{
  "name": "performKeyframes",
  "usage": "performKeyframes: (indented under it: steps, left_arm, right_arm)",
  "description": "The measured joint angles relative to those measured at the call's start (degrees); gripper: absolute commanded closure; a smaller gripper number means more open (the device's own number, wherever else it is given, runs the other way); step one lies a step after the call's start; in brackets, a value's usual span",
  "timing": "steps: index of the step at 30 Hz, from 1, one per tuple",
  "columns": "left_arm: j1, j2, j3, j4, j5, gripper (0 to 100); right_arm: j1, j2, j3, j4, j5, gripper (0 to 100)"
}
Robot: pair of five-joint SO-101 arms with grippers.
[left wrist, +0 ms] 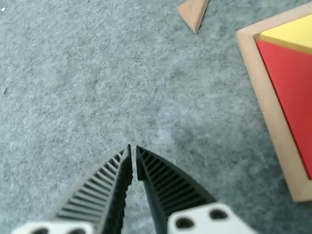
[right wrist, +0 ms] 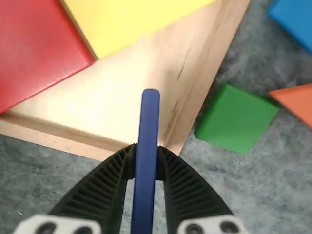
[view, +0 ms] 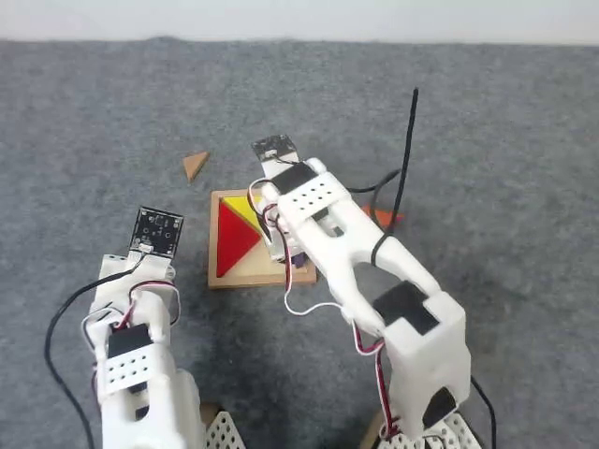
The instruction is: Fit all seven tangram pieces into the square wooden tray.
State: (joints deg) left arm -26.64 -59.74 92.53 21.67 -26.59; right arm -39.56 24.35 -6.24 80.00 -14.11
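Note:
The square wooden tray point(right wrist: 204, 92) holds a red triangle point(right wrist: 34, 48) and a yellow triangle point(right wrist: 131, 19) side by side; the rest of its floor is bare wood. My right gripper point(right wrist: 146, 148) hangs over the tray's bare corner, shut on a dark blue piece point(right wrist: 149, 112) held on edge. Just outside that corner lie a green square point(right wrist: 236, 117), an orange piece point(right wrist: 297, 100) and a lighter blue piece point(right wrist: 295, 19). My left gripper point(left wrist: 132, 148) is shut and empty over the carpet beside the tray point(left wrist: 270, 107). A small wooden triangle point(left wrist: 193, 12) lies beyond it.
Grey carpet covers the table. In the high view the right arm point(view: 318, 215) stretches across the tray point(view: 217, 279) and hides its right half, while the left arm point(view: 136, 318) stays at the lower left. The wooden triangle point(view: 195, 165) sits above the tray's left corner.

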Motion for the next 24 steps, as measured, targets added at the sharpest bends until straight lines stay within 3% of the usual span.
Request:
performKeyframes:
  steps: [5, 12, 24]
  left_arm:
    - [0.00, 0.00, 0.00, 0.00, 0.00, 99]
    - [0.00, 0.00, 0.00, 0.00, 0.00, 99]
    - [0.00, 0.00, 0.00, 0.00, 0.00, 99]
  right_arm:
    - [-0.18, 0.97, -1.14, 1.23, 0.00, 97.2]
    - [-0.26, 0.97, -1.23, 1.41, 0.70, 79.6]
    - [-0.26, 0.97, -1.23, 1.41, 0.70, 81.2]
